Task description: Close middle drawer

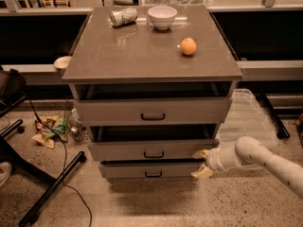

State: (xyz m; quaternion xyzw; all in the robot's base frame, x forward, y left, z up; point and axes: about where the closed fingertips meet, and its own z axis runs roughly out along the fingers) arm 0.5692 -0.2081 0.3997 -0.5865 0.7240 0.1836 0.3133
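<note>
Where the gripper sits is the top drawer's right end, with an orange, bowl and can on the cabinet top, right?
Not the top: the camera view shows the gripper at the right end of the middle drawer. Orange, bowl and can are on the cabinet top.

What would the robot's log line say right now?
task: close middle drawer | middle drawer: partly open | gripper: open, at drawer front's right end

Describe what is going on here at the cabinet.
A robot arm reaches in from the right, its gripper open at the right end of the middle drawer. That drawer juts out, not yet shut. The top drawer is ajar too. A can, bowl and orange sit on the cabinet top.
</note>
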